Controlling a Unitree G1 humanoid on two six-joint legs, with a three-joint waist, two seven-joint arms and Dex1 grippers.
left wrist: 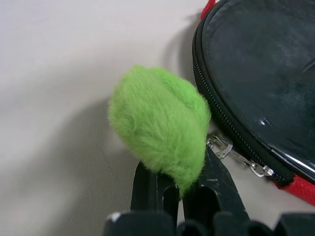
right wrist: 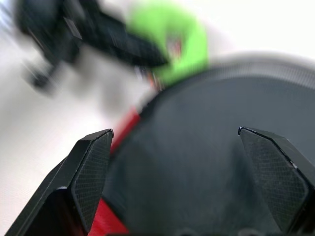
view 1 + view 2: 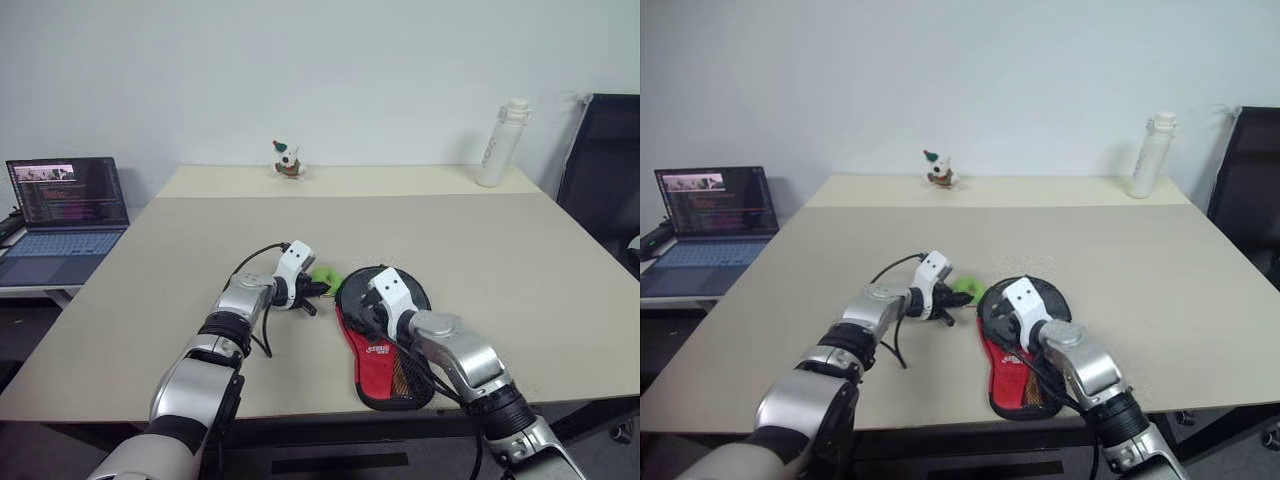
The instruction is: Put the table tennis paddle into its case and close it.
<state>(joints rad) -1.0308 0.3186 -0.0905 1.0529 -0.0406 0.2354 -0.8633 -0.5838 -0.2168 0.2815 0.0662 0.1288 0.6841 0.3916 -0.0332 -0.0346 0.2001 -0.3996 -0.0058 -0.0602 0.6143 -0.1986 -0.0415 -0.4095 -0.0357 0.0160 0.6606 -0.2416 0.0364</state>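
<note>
Nearest to us, our left gripper (image 1: 183, 194) has its two black fingers pinched onto the lower edge of the fluffy green tag (image 1: 160, 130), which hangs by a small metal clasp (image 1: 222, 147) from the zip of the case (image 1: 261, 83). Our right gripper (image 2: 189, 172) stands with its fingers spread wide, one over the case's round black end and one near its left edge, touching nothing we can make out. We cannot tell from these views whether the table tennis paddle is inside; only the case's black face and its red panel (image 3: 378, 362) are visible. It lies flat near the front edge of the beige table (image 3: 500, 250), round end away from us, narrow red end towards us. Well apart, at the far edge, stand a small toy figure (image 3: 288, 160) and a white bottle (image 3: 501, 143). An open laptop (image 3: 62, 215) sits on a lower surface on our left, a black chair (image 3: 605, 170) on our right, and a plain pale wall (image 3: 300, 70) behind.
</note>
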